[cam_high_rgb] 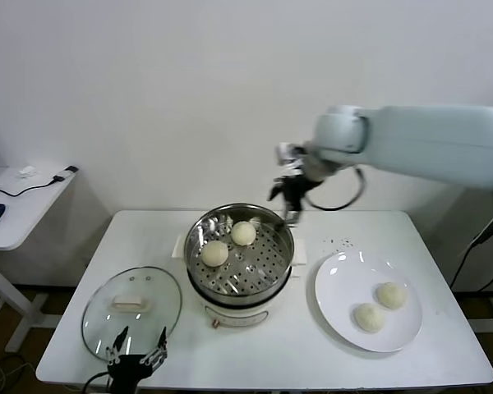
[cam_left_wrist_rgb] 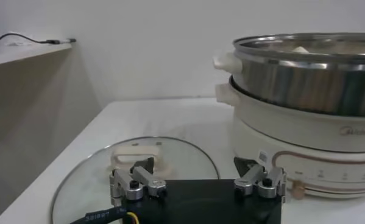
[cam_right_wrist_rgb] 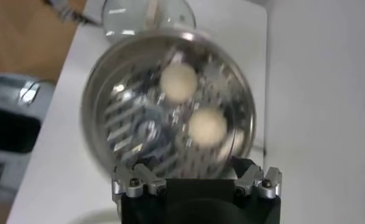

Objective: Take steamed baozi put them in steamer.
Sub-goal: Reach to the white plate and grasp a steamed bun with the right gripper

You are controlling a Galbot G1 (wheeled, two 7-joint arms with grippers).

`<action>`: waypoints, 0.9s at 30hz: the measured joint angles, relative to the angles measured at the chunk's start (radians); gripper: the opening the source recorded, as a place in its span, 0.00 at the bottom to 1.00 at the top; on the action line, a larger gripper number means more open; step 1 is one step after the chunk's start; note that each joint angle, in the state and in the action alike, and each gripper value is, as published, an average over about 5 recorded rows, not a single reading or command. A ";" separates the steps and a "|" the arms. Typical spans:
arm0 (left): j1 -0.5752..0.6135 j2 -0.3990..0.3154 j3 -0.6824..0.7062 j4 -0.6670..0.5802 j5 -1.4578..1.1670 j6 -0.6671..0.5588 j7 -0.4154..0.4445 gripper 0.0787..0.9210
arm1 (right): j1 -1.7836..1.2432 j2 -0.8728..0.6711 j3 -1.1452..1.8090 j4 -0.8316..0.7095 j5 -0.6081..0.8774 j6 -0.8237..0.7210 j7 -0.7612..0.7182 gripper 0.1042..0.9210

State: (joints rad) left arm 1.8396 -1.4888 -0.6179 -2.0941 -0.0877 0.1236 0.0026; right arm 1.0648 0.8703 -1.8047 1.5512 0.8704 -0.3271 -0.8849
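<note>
Head view: my right gripper (cam_high_rgb: pixel 292 201) hangs with jaws apart and empty at the steamer's (cam_high_rgb: pixel 240 283) one o'clock; two baozi (cam_high_rgb: pixel 243 233) inside, two on plate (cam_high_rgb: pixel 345 324) at three o'clock. Next I fetch one; left gripper (cam_high_rgb: pixel 137 351) parked, jaws apart.

Shiny silver round stainless-steel steamer (cam_high_rgb: pixel 240 254), perforated dotted tray inside, cream-white base with thin rose-gold trim line. Two cream-white round dough baozi (cam_high_rgb: pixel 229 243) in it, far one slightly paler. Flat round glossy white plate (cam_high_rgb: pixel 338 316) on right, two more cream-white buns (cam_high_rgb: pixel 380 306) on it. Clear round glass lid (cam_high_rgb: pixel 133 310) near left, silver rim, cream handle. Plain white rectangular table (cam_high_rgb: pixel 296 353). White wall (cam_high_rgb: pixel 189 82) behind. Right arm (cam_high_rgb: pixel 427 141) pale grey-white; right claw (cam_high_rgb: pixel 289 195) black. Left claw (cam_high_rgb: pixel 136 351) black with silver metal knuckles.
</note>
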 measured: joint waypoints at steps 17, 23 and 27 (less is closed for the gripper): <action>-0.001 -0.005 -0.034 -0.001 -0.023 0.003 -0.003 0.88 | -0.162 -0.350 -0.098 0.114 -0.245 -0.040 0.057 0.88; -0.003 -0.006 -0.037 0.005 -0.026 0.004 -0.004 0.88 | -0.327 -0.390 -0.003 0.103 -0.294 -0.086 0.112 0.88; -0.003 -0.006 -0.036 0.006 -0.026 0.004 -0.004 0.88 | -0.428 -0.399 0.067 0.088 -0.317 -0.115 0.145 0.88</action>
State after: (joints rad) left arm 1.8362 -1.4944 -0.6541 -2.0879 -0.1136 0.1276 -0.0015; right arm 0.6371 0.4712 -1.7379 1.6388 0.5530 -0.4420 -0.7396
